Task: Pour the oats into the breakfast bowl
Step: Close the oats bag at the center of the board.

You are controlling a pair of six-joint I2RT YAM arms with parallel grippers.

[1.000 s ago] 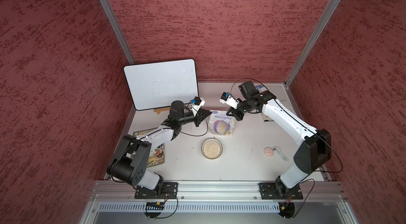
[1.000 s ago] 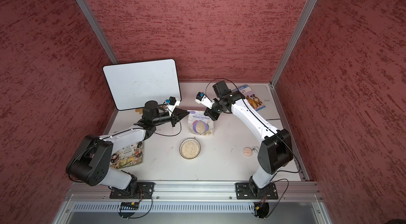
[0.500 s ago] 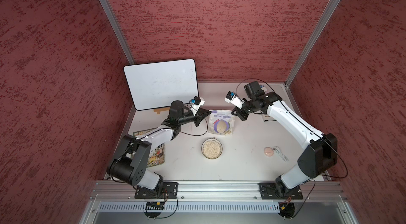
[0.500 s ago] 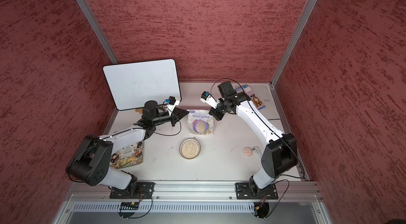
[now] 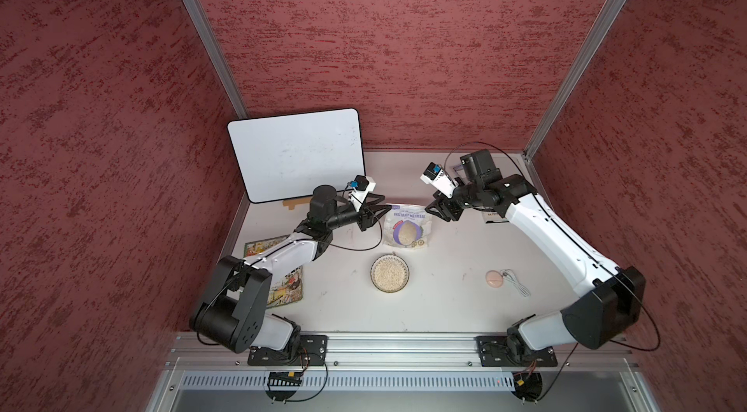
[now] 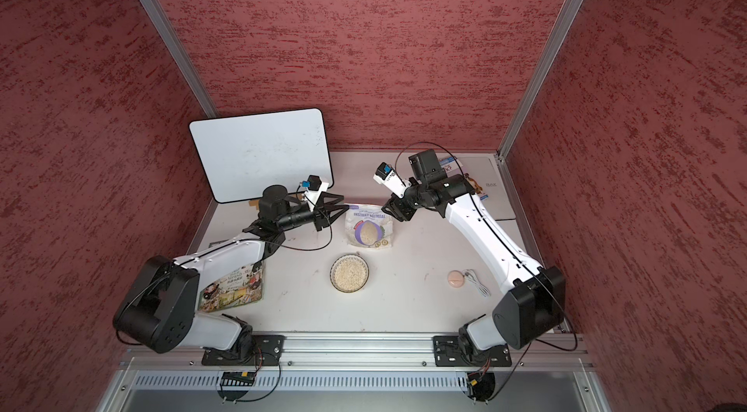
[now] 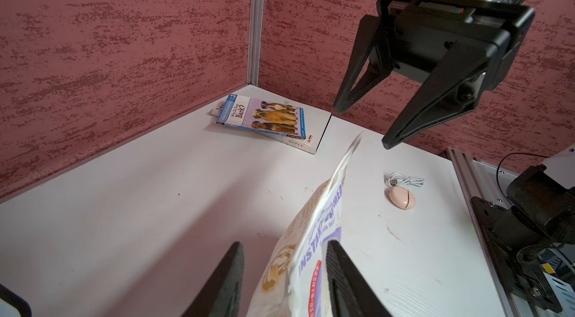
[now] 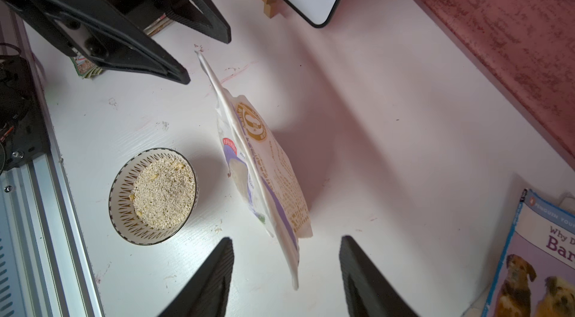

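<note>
Oats (image 8: 163, 192) are filling the patterned bowl (image 8: 123, 188), which is sitting mid-tabletop (image 5: 444, 301). Just behind it, apart from it, the oatmeal pouch (image 5: 407, 228) is standing upright. The left tool (image 8: 207, 60) and right tool (image 7: 363, 127) are hovering at opposite ends of the pouch's top edge. Each is spreading its fingers to either side of that edge without clamping it. Well to the right, a pink disc (image 5: 494, 278) is lying beside a white cable (image 5: 515, 282).
</note>
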